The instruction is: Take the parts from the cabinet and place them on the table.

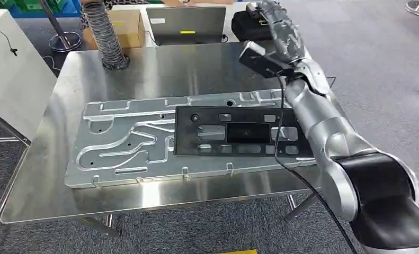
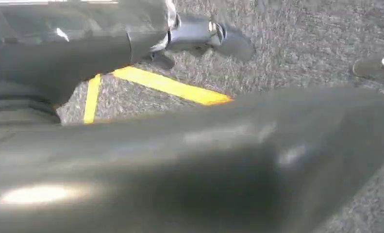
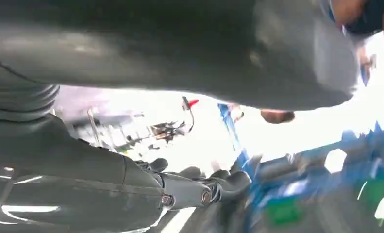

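The right hand (image 1: 275,21) is lifted past the table's (image 1: 143,79) far right corner, fingers loosely extended, holding nothing; swinging down, the forearm could clip the black panel (image 1: 239,132) lying on the plate (image 1: 122,143).

Laptop (image 1: 186,24), cardboard box (image 1: 126,27) (behind table), ribbed hose (image 1: 105,37).

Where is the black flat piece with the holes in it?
In the head view, the black panel lies flat on the right half of the big silver plate on the metal table, beside the robot's right arm.
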Controlling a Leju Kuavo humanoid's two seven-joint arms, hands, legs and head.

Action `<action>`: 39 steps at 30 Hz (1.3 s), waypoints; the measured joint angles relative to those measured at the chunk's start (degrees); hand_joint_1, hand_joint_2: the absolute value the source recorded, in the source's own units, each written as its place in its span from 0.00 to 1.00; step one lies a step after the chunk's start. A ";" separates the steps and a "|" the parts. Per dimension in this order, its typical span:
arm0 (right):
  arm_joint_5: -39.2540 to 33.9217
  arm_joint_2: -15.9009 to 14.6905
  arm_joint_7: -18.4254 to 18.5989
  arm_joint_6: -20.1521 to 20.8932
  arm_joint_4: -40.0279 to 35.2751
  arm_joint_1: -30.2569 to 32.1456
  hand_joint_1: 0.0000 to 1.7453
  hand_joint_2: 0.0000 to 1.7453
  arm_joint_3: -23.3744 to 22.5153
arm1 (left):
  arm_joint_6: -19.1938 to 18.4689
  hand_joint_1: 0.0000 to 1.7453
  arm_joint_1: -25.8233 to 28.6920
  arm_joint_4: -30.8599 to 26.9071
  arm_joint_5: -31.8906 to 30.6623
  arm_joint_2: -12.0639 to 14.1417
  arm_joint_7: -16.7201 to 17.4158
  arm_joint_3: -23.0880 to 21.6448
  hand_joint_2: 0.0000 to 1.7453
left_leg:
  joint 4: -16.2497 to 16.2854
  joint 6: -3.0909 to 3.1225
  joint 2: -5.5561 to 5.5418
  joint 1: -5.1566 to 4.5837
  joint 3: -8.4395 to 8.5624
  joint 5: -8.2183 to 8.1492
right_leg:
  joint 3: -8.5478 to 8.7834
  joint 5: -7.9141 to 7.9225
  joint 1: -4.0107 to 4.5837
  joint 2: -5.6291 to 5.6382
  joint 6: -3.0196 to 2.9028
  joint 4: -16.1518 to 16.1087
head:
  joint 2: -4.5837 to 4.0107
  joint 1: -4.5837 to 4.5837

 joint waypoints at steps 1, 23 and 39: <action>-2.01 -0.33 -0.28 -0.02 -1.75 0.28 0.00 0.00 -1.05 | 0.00 0.00 0.08 0.00 -0.11 0.00 0.00 0.00 0.00 | -0.21 -0.24 0.02 0.10 0.06 0.02 | 0.00 -0.10 0.04 0.02 -0.20 0.07 | 0.00 0.00; -47.00 -3.37 -10.05 -15.84 -83.43 60.77 0.00 0.00 -12.49 | -1.31 0.00 0.35 0.00 3.47 -0.48 -2.80 0.92 0.00 | -1.23 1.11 0.10 0.35 1.29 0.12 | -4.85 -10.81 -0.94 0.01 1.76 15.88 | -0.02 0.00; -45.78 -0.72 -9.92 -16.31 -86.55 81.59 0.00 0.00 -18.76 | -2.10 0.00 0.48 -0.04 3.80 -0.61 -3.54 1.77 0.00 | 16.26 -1.91 0.13 0.30 -4.04 -11.81 | 0.69 0.45 -0.50 -0.24 -1.84 -1.04 | -0.02 0.00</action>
